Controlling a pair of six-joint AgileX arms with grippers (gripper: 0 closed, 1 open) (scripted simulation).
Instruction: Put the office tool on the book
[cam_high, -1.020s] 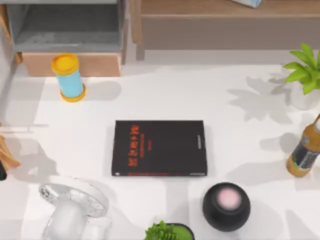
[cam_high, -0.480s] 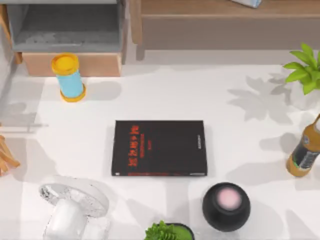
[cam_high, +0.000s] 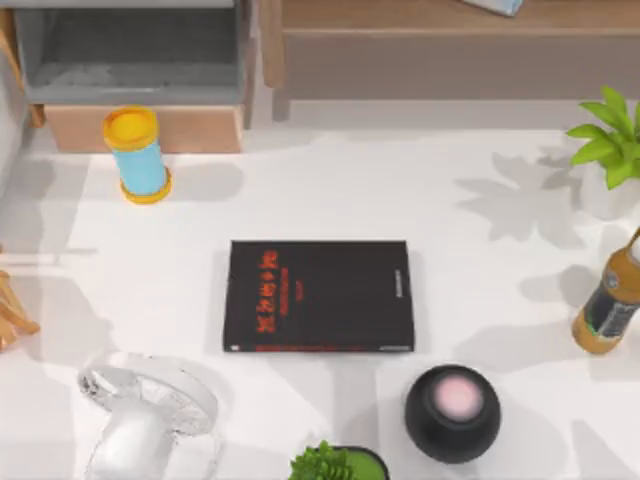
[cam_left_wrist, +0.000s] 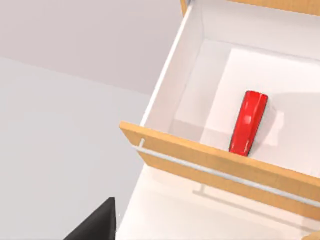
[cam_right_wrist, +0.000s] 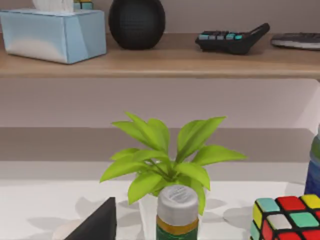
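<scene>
flat black rectangular book with red cover lettering (cam_high: 319, 296) lying square in the middle of the white table (cam_high: 400, 190) in the top view, thin red stripe along its lower edge, nothing on top of it. blue cylinder with yellow caps (cam_high: 137, 155) standing toward the upper left of that frame, just below a wooden-fronted grey cabinet (cam_high: 135, 70). round black speaker with a pinkish top (cam_high: 453, 412) at lower right of the book, close but apart. clear glass fan-like thing (cam_high: 150, 420) in the lower left corner, small green potted plant (cam_high: 335, 464) poking in at the bottom edge. amber bottle with a dark label (cam_high: 608, 305) at the right edge, leafy green plant in a white pot (cam_high: 610, 140) above it.

in the left wrist view, small glossy red elongated office tool (cam_left_wrist: 248, 122) lying inside an open white drawer with a light wood front and a thin metal handle (cam_left_wrist: 225, 167), resting on the drawer floor, near the front panel. so not on the book yet. dark wedge at the bottom edge of that frame, can't tell what the left jaws are doing.

right wrist view: same leafy plant (cam_right_wrist: 167, 160) mid frame, a grey-capped bottle (cam_right_wrist: 177, 212) in front of it, colourful puzzle cube (cam_right_wrist: 287, 217) lower right, blue tissue box (cam_right_wrist: 52, 32), black calculator (cam_right_wrist: 232, 40) and the speaker's twin up on a wooden shelf. can't tell the right jaws either.
</scene>
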